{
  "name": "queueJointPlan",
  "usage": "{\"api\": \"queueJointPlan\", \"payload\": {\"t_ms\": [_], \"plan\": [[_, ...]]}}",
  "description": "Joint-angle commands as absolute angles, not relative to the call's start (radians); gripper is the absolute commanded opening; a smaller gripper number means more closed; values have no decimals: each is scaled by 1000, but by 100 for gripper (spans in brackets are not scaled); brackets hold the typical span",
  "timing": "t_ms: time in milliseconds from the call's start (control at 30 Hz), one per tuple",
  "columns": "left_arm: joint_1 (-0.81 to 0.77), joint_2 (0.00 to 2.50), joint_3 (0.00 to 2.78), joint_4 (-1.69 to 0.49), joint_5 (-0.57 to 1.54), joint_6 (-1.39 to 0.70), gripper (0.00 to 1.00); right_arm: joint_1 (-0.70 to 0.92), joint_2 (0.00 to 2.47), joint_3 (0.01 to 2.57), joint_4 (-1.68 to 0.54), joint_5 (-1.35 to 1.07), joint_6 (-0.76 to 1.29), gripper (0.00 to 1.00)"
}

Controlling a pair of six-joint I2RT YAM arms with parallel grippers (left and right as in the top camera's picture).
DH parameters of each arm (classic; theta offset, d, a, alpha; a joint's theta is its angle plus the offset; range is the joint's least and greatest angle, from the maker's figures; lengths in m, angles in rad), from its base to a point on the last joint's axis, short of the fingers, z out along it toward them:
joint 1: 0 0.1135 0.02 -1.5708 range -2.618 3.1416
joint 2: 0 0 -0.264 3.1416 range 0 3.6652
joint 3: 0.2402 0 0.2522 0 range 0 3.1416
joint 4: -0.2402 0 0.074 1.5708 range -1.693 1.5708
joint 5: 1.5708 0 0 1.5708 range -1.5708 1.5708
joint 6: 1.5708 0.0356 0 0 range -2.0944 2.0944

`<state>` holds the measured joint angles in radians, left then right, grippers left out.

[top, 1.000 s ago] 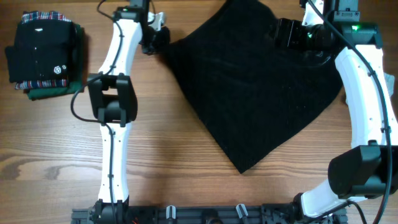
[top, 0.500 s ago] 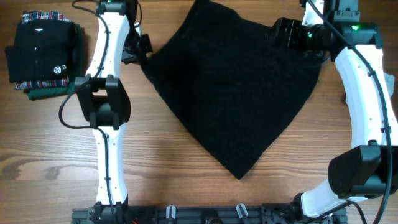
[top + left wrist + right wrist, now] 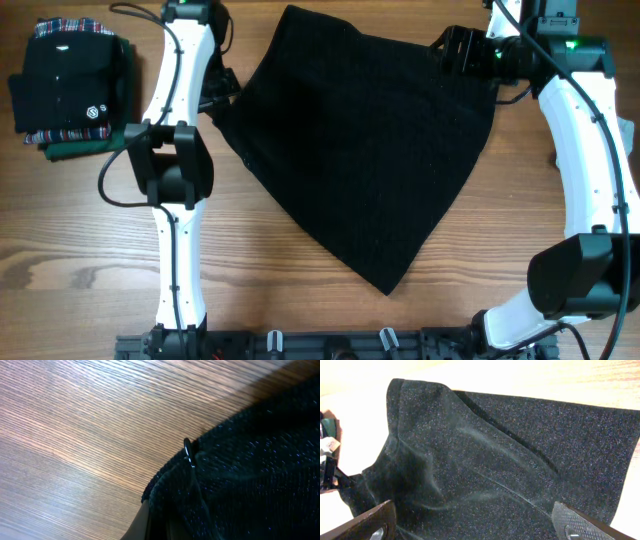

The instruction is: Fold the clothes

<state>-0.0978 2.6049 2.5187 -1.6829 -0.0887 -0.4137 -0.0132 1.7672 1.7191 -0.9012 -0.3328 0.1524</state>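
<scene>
Presently, one large black fuzzy garment (image 3: 360, 150) lies spread on the wooden counter (image 3: 80, 230), from the centre to the right of the overhead view. Its outline is flared: a wide edge runs along the far side, and the cloth narrows to a single point toward the near edge of the counter. The surface is mostly flat. The right wrist view shows shallow ridges and one fold line crossing the cloth.

Left end effector (image 3: 222, 92): positioned at the left corner of the garment, just beside the left arm. It is clenched on the edge of the cloth. In the left wrist view the knit is gathered and bunched on the right side of the frame, with bare counter beyond it. A small glossy dark fitting (image 3: 188, 455) sits at the hem; its kind cannot be told.

Right end effector (image 3: 455, 50): positioned over the far right corner of the garment. It is released, jaws spread wide. The right wrist view shows its fingers (image 3: 370, 522) far apart at the bottom corners of the frame, with cloth below them. Whether the tips touch the cloth cannot be told.

Folded pile (image 3: 70, 90): at the far left of the counter, well apart from the garment. A smooth black item with a white logo lies on top, with red plaid trim and green cloth showing at the edges.
</scene>
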Motion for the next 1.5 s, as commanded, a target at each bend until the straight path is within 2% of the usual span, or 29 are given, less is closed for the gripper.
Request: {"api": "queueJointPlan", "payload": {"t_ms": [0, 400, 800, 1467], "plan": [[-127, 2550, 2506, -1686, -106, -423, 4, -16, 1777, 1710, -903, -338, 157, 100], [-132, 2343, 2433, -1686, -106, -415, 4, -16, 1777, 1710, -906, -339, 158, 100], [-135, 2307, 2033, -1686, -159, -462, 4, -16, 1777, 1710, -899, -338, 158, 99], [-194, 2086, 1979, -1686, -158, -480, 4, -16, 1777, 1710, -893, -338, 159, 99]]}}
